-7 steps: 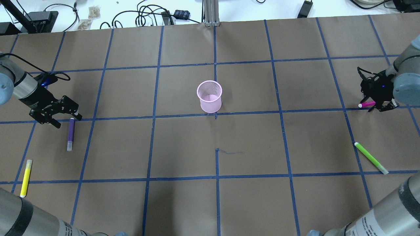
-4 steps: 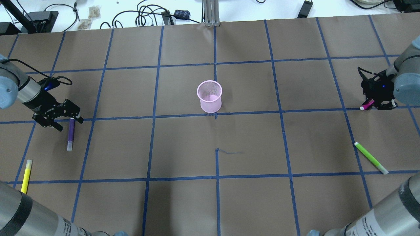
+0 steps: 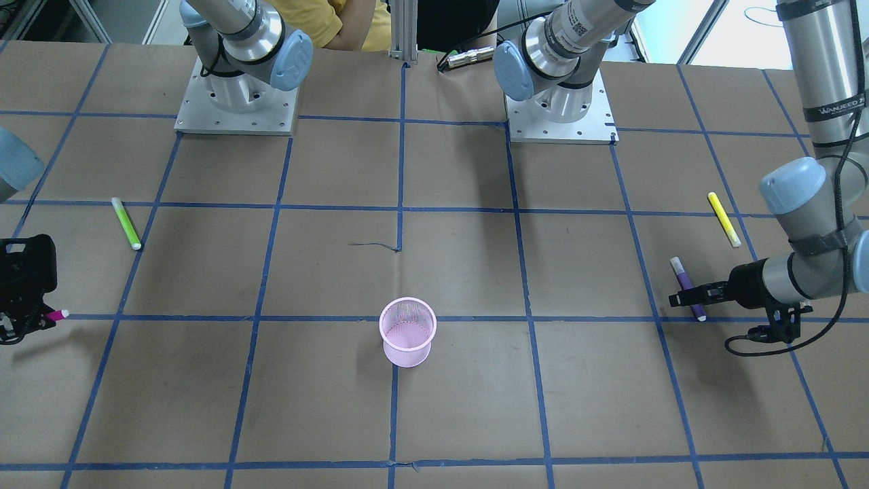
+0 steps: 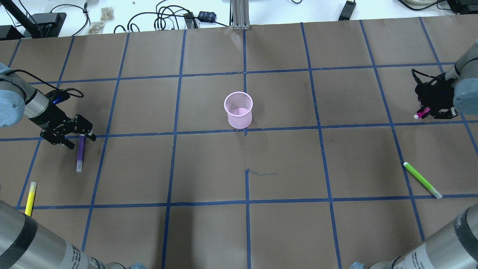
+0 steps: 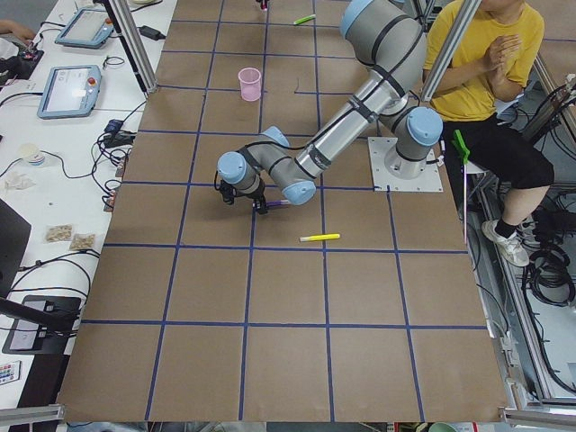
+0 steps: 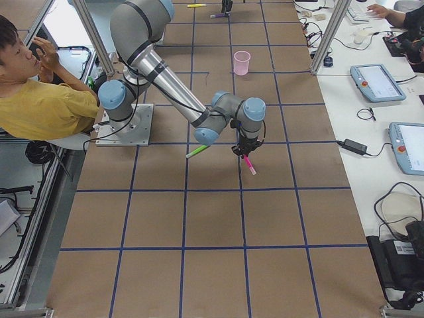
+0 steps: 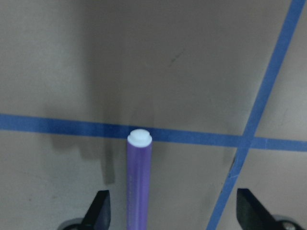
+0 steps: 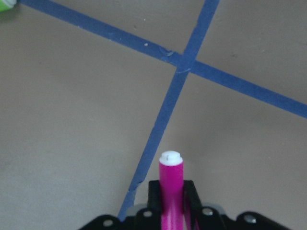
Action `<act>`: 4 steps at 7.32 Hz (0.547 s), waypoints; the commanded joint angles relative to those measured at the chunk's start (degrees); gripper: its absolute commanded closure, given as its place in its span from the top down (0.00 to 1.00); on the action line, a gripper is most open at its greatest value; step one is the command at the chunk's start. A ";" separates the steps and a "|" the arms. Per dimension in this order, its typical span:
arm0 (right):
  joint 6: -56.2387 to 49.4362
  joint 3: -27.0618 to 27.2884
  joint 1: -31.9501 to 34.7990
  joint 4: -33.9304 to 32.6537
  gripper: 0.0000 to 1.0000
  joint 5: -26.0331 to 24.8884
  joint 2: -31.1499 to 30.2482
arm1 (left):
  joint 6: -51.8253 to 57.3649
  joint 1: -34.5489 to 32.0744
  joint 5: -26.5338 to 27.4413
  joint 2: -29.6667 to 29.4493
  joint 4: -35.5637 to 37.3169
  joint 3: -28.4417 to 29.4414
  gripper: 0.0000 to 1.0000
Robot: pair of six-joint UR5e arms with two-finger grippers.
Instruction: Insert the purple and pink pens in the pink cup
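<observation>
The pink mesh cup stands upright at the table's middle, also in the front view. The purple pen lies flat at the left. My left gripper is open and low over the pen's far end. In the left wrist view the pen lies between the two fingers, nearer the left one. My right gripper is shut on the pink pen and holds it tilted above the table at the far right. The right wrist view shows the pen clamped between the pads.
A yellow pen lies near the left front, close to my left arm. A green pen lies at the right front. Blue tape lines grid the brown table. Cables and boxes lie past the far edge.
My left gripper has come down and toward the purple pen, its fingers now on both sides of the pen's far end. My right gripper has risen and shifted slightly away, tilting the pink pen steeper.
</observation>
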 commanded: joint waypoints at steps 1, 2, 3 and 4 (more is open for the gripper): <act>5.81 -0.06 1.76 6.45 0.00 4.53 -4.66 | 0.07 0.06 0.34 -0.42 0.35 0.22 0.71; 8.81 -0.06 3.69 9.79 0.00 4.83 -7.47 | 0.16 0.06 0.43 -0.33 0.26 0.39 0.55; 12.67 -0.06 6.84 12.00 0.00 4.66 -10.02 | 0.16 -0.03 0.43 -0.33 0.26 0.31 0.42; 18.80 -0.06 10.87 14.19 0.00 4.92 -12.30 | 0.16 -0.03 0.51 -0.33 0.26 0.31 0.30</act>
